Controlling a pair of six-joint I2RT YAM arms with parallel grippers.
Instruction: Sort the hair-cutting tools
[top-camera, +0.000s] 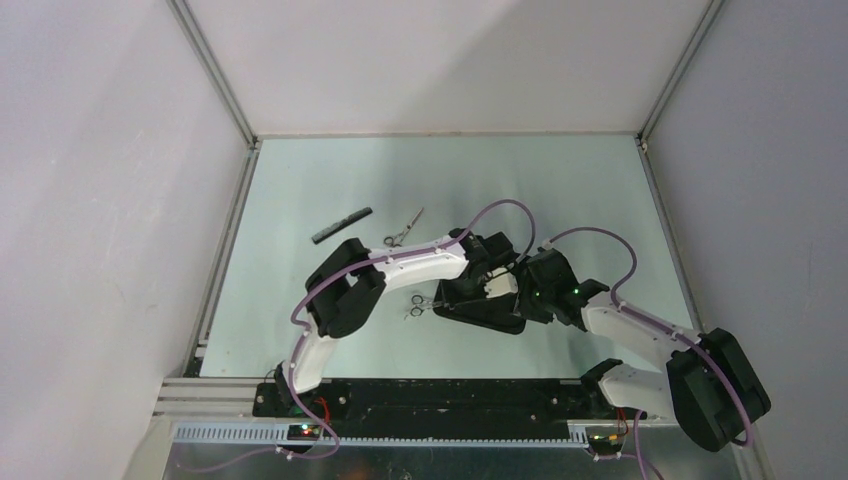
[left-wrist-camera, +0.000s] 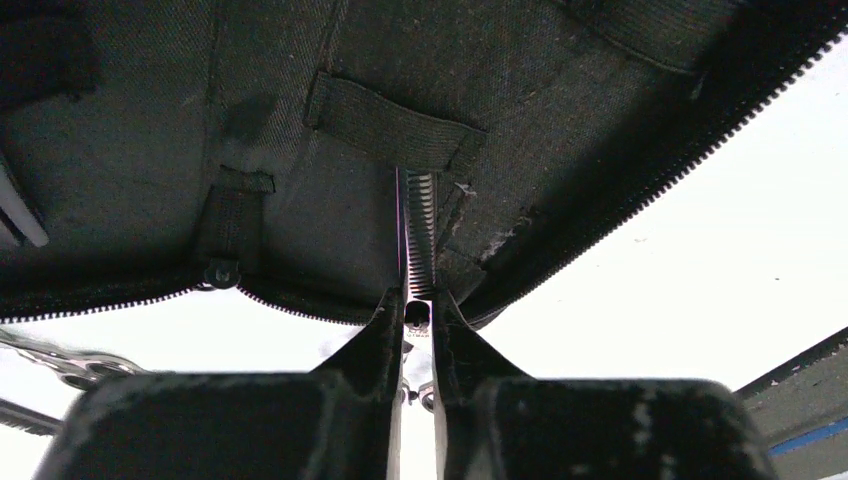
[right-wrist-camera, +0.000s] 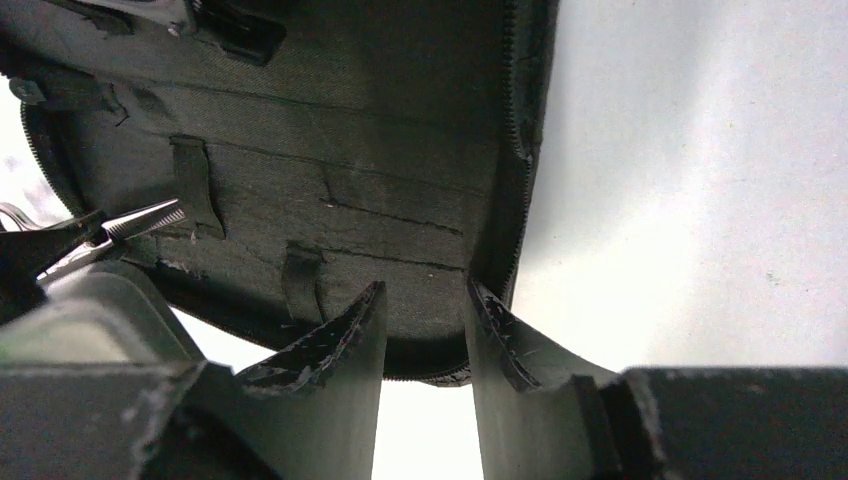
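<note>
Pouch (top-camera: 488, 318), black and unzipped, lies open on the tabletop (top-camera: 560, 190) around its middle, a little nearer the near edge, and both my arms meet over it. My left end effector (left-wrist-camera: 417, 303) is clamped on the toothed blade of the near scissors. Its fingers are almost together, and the blade's toothed silver edge reaches out over the pouch's fabric lining, close to an elastic loop (left-wrist-camera: 395, 128). From the right wrist the blade shows tilted above the lining; I cannot tell whether it touches the fabric. My right end effector (right-wrist-camera: 425, 300) hangs with its fingers apart and nothing between them, over the lining near the pouch's zipper (right-wrist-camera: 515, 130).

The near scissors (top-camera: 418, 305), small and silver, are held in my left end effector with their ring handles just past the pouch's left side. The far scissors (top-camera: 404, 228) lie farther toward the far edge, well apart from the pouch. The flat dark comb (top-camera: 341, 225) lies near them on the side toward the left edge, not touching them.
</note>
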